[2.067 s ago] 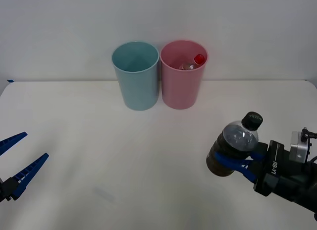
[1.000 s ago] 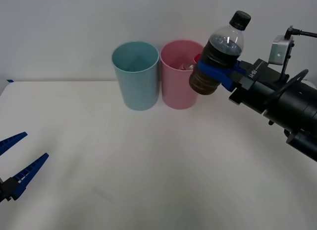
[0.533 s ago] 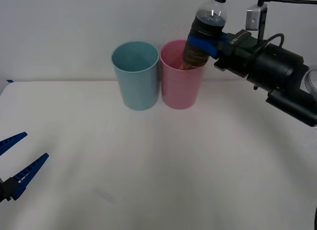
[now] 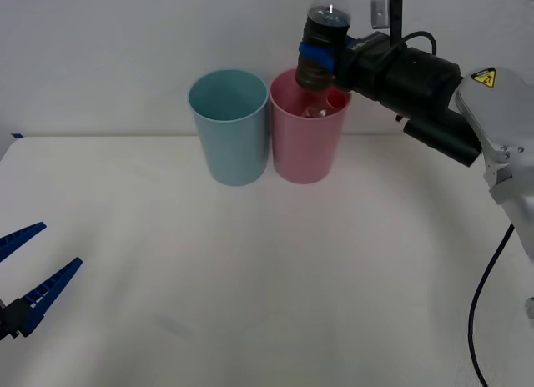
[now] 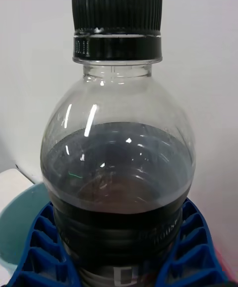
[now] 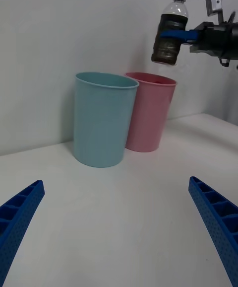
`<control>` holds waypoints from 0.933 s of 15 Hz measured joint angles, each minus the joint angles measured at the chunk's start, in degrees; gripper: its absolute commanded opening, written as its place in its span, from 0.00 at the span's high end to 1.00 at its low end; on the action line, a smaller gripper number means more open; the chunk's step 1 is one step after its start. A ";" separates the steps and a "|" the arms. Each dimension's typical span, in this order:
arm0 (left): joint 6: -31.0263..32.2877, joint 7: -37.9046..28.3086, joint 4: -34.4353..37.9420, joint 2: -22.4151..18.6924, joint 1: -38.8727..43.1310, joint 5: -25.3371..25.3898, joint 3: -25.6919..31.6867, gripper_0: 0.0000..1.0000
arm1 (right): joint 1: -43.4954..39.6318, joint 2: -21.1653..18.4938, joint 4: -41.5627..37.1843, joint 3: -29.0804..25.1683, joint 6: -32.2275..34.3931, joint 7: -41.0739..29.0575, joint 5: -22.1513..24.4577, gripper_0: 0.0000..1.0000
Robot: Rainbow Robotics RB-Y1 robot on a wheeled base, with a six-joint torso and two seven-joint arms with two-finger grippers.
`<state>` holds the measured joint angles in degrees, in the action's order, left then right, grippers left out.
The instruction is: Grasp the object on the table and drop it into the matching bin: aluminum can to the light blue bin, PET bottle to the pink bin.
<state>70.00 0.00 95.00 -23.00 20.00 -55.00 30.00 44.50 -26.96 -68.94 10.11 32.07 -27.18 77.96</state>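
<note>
**PET bottle held over the pink bin, ready to drop**

The right pincer is clamped around the PET bottle, its blue ribbed fingers pressing the dark label band on both sides. The bottle hangs upright in the air just above the mouth of the pink bin, which stands touching the light blue bin at the far side of the white worktop. Inside the pink bin lies another clear bottle with a red cap.

The held bottle is small and clear, with a rounded shoulder, a ribbed black cap and a black collar ring beneath it. A dark label wraps it up to the shoulder and it looks empty, so it is probably light but would fall straight once let go. The smooth plastic looks slippery and likely gives a little under pressure; the banded waist, where the fingers now sit, seems the soundest place to hold, well below the narrow neck.

The left pincer waits well above the near left edge of the worktop, fingers spread wide, holding nothing.
</note>
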 measured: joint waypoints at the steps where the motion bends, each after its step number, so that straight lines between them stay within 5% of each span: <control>1: 0.00 0.00 0.00 0.00 0.00 0.00 0.00 0.00 | 1.28 0.51 2.01 0.00 -0.05 0.35 0.16 1.00; 5: 0.00 0.00 0.00 0.00 0.00 0.00 0.00 0.00 | 5.37 2.26 8.64 0.00 -0.46 2.00 0.27 0.98; 7: 0.00 0.00 0.00 0.00 0.00 0.00 0.00 0.00 | 5.76 2.51 9.34 0.00 -0.84 2.44 0.27 0.86; 8: 0.00 0.00 0.00 0.00 0.00 0.00 0.00 0.00 | 5.77 2.52 9.35 0.00 -0.86 2.47 0.27 0.36; 9: 0.00 0.00 0.00 0.00 0.00 0.00 0.00 0.00 | 5.77 2.55 9.36 0.00 -0.86 2.53 0.27 0.00; 14: 0.00 0.00 0.00 0.00 0.00 0.00 0.00 0.00 | 5.80 2.54 9.32 0.00 -0.86 3.48 0.27 0.00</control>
<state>70.00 0.00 95.00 -23.00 20.00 -55.00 30.00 50.30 -24.41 -59.62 10.11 31.21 -23.70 78.23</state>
